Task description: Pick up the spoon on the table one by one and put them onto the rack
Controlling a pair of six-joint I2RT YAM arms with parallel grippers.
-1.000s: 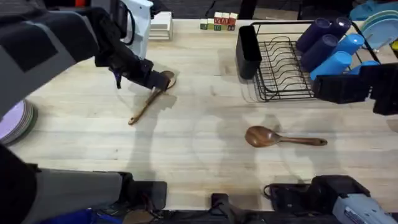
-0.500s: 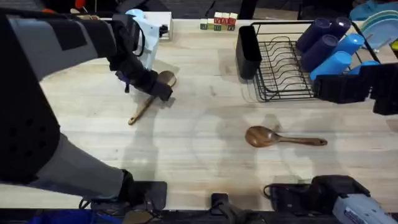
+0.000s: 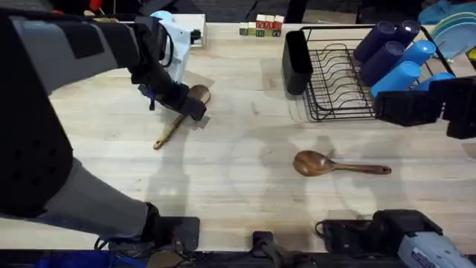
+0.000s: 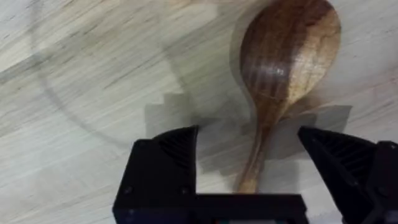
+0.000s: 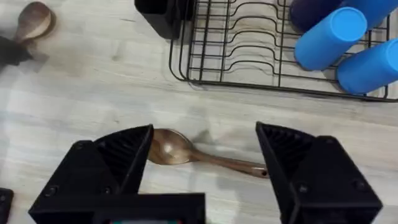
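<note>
The light tan spoon point(image 3: 178, 123) lies slanted on the table point(image 3: 245, 193) at the left, its bowl point(image 4: 289, 53) pointing to the far side. My left gripper point(image 4: 249, 140) is open, low over the spoon's neck, with one finger on each side of the handle. The darker spoon point(image 3: 320, 162) lies right of centre with its handle pointing right. My right gripper point(image 5: 204, 132) hangs open above it, clear of it. The black wire rack point(image 3: 335, 78), with its black caddy point(image 3: 296, 56), stands at the far right.
Blue cups point(image 3: 394, 52) lie in the rack's right end, and blue plates point(image 3: 450, 30) stand beyond them. A white part of my left arm rises just behind the left gripper. Small blocks point(image 3: 260, 28) sit at the far edge.
A second ago my left gripper was at the tan spoon's bowl; it has moved down to the neck. Nothing has shifted in the last half second. Both spoons lie as before.
</note>
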